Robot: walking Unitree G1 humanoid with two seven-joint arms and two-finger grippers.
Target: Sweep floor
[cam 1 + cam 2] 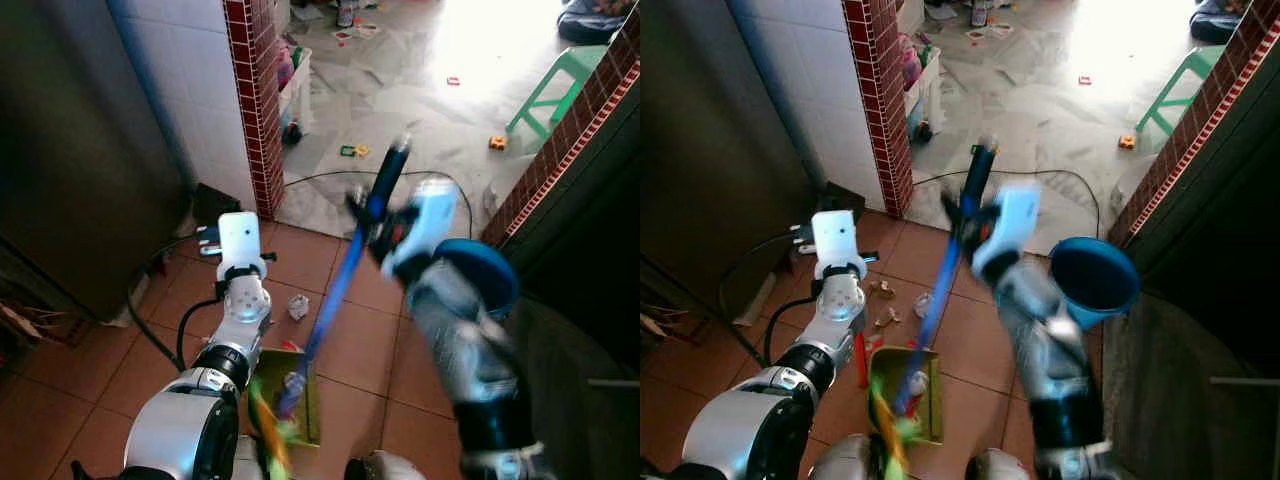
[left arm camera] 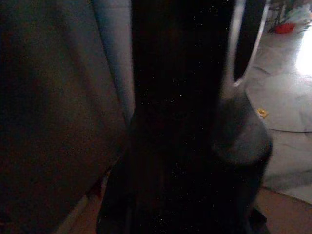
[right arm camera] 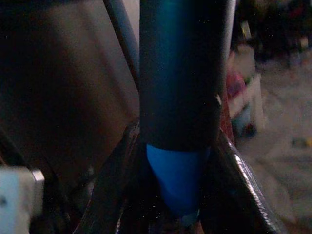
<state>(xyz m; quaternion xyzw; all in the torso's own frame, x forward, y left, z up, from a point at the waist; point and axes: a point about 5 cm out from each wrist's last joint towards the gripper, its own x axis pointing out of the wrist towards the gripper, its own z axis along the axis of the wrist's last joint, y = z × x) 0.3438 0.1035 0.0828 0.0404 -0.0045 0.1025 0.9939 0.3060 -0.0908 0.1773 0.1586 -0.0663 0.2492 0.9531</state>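
A blue broom handle with a black grip (image 1: 345, 270) slants across the middle, and my right gripper (image 1: 375, 215) is shut on it near the top. In the right wrist view the handle (image 3: 178, 97) sits clamped between the two fingers (image 3: 114, 170). The broom's lower end rests in an olive-green dustpan (image 1: 300, 385) on the brown tiles near my feet. A crumpled white scrap (image 1: 298, 307) and small crumbs (image 1: 883, 290) lie just beyond the dustpan. My left arm (image 1: 240, 300) stretches forward over the tiles toward the pillar's foot. The left wrist view is dark and blurred.
A red brick-tiled pillar (image 1: 255, 100) and a dark cabinet (image 1: 80, 150) close the left side. A blue bucket (image 1: 1095, 280) stands by the brick wall on the right. A black cable (image 1: 400, 175) crosses the doorway. Beyond are grey floor with small toys (image 1: 497, 142) and a green stool (image 1: 560, 85).
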